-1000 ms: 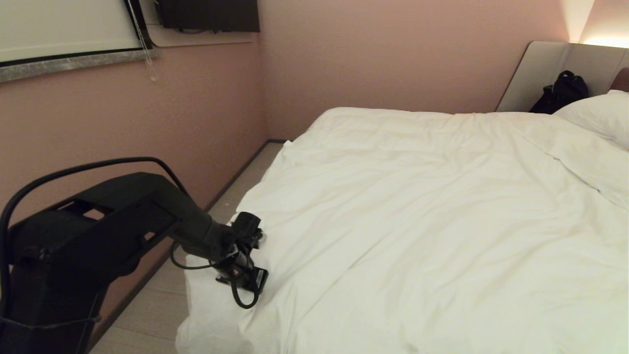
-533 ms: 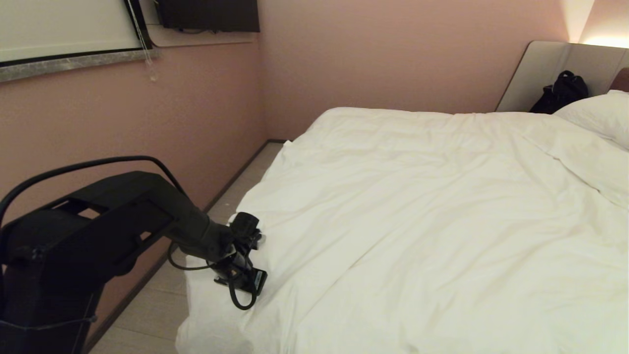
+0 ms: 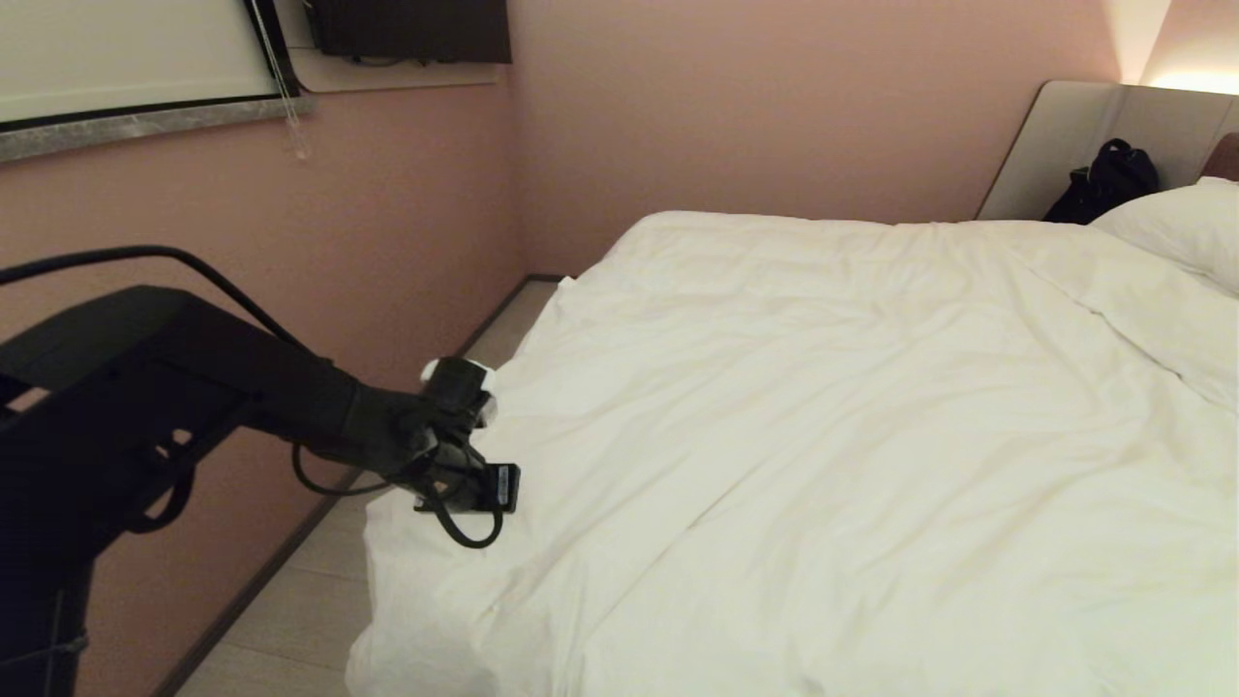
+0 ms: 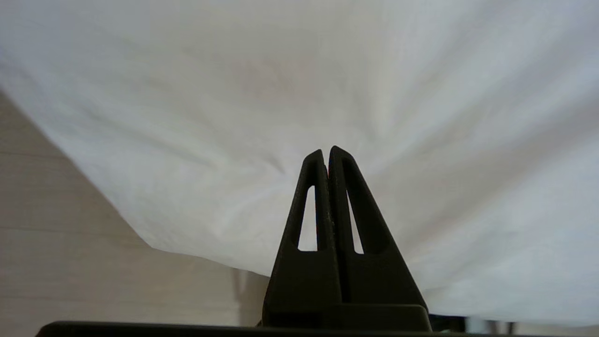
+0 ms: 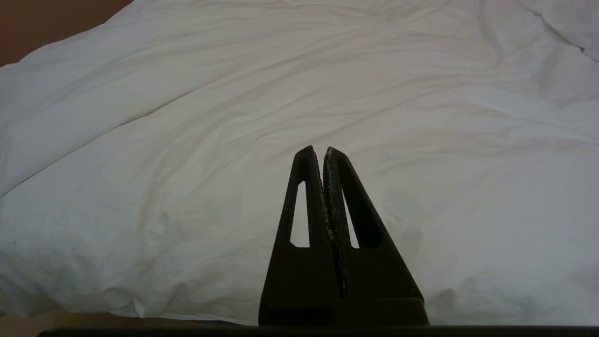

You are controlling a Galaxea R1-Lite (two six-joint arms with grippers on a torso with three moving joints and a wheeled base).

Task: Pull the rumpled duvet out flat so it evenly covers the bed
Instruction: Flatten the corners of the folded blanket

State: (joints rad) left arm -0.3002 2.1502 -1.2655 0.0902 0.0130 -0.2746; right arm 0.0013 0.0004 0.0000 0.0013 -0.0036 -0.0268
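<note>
1. The thick, puffy white duvet [image 3: 832, 436] lies spread over most of the wide low bed [image 3: 1074, 145], whose beige padded headboard shows at the far end. Soft creases run across it, and its near-left corner hangs over the mattress edge towards the pale wood-look floor [image 3: 290, 600].

2. That corner is where the work is. The black two-fingered left gripper [image 4: 326, 157] sits right at it, its fingers pressed together. In the left wrist view the folds of cloth fan out from the tips as though a pinch of fabric were caught between them, though I cannot see the cloth between the pads clearly enough to be sure.

3. The step in hand looks like the tugging of this corner: the arm reaches from beside the pink wall [image 3: 407, 213] with the cloth drawn taut just ahead of the fingers.

4. The next move, I would judge, calls for drawing the corner outward and down, away from the middle of the bed, until the creases ahead of the gripper smooth out, then letting go. Pulling too hard could drag the far side short.

5. The black right gripper [image 5: 323, 154] is clenched on nothing, hanging above the near edge of the duvet with bare cloth ahead of it; it appears parked.

6. Further off from the working gripper, a plump white pillow [image 3: 1176, 227] lies at the head end, with a black bag [image 3: 1108, 179] against the headboard.
</note>
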